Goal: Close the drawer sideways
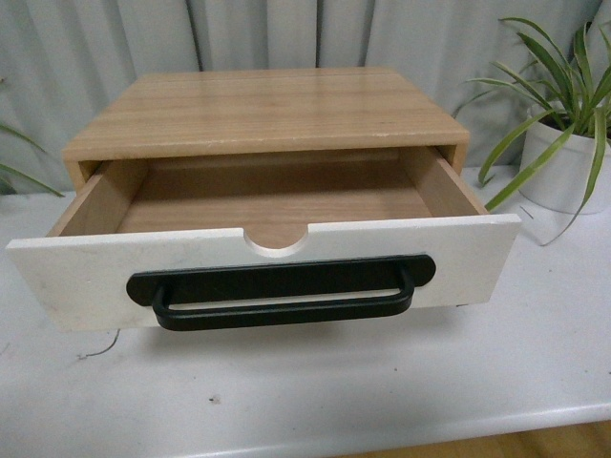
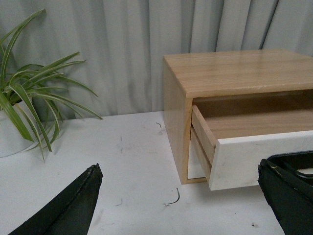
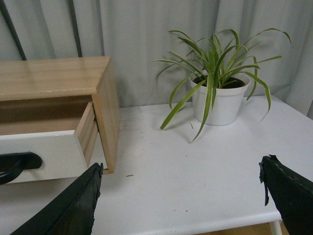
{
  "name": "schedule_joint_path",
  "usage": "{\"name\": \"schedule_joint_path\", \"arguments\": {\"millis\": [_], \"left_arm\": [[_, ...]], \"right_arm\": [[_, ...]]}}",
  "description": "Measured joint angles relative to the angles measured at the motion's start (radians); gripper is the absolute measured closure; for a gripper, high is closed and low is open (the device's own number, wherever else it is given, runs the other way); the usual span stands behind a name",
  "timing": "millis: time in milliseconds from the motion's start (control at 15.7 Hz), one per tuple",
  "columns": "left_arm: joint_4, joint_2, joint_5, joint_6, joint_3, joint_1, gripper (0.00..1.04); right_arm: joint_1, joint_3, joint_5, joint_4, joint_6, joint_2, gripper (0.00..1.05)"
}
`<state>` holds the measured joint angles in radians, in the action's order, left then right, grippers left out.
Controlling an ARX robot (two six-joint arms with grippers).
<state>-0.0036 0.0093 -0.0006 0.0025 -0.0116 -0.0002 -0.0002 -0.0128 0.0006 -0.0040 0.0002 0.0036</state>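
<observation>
The drawer (image 1: pixel 86 272) has a white front, a half-round notch in its top edge, a wide black bar handle (image 1: pixel 282 291) and light wood sides. It stands pulled far out of the wooden cabinet (image 1: pixel 267 110) and is empty inside. It also shows in the left wrist view (image 2: pixel 249 159) and in the right wrist view (image 3: pixel 44 149). My left gripper (image 2: pixel 181 196) is open, empty, above the table in front of the drawer's left corner. My right gripper (image 3: pixel 181 196) is open, empty, above the table right of the cabinet. Neither arm shows in the front view.
A potted green plant in a white pot (image 1: pixel 568 157) stands right of the cabinet, also in the right wrist view (image 3: pixel 220 100). Another potted plant (image 2: pixel 29 105) stands to the left. The white table (image 1: pixel 382 391) has its front edge close below. Grey curtains hang behind.
</observation>
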Motion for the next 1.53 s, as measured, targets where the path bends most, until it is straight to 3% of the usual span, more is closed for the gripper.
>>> {"name": "schedule_joint_path", "arguments": {"millis": [1082, 1145, 1209, 1336, 1527], "left_arm": [[0.0, 0.0, 0.0, 0.0, 0.0, 0.0, 0.07], [0.0, 0.0, 0.0, 0.0, 0.0, 0.0, 0.07], [-0.091, 0.027, 0.017, -0.061, -0.023, -0.01, 0.07], [-0.043, 0.172, -0.037, -0.09, -0.041, -0.162, 0.07], [0.14, 0.389, -0.046, 0.196, -0.042, -0.343, 0.07]], "right_arm": [[0.0, 0.0, 0.0, 0.0, 0.0, 0.0, 0.06], [0.016, -0.015, 0.043, -0.065, 0.028, 0.013, 0.06], [0.043, -0.068, 0.148, -0.163, 0.135, 0.13, 0.06], [0.014, -0.15, 0.09, -0.109, 0.142, 0.306, 0.06], [0.153, -0.211, -0.004, -0.132, -0.104, 0.536, 0.06]]}}
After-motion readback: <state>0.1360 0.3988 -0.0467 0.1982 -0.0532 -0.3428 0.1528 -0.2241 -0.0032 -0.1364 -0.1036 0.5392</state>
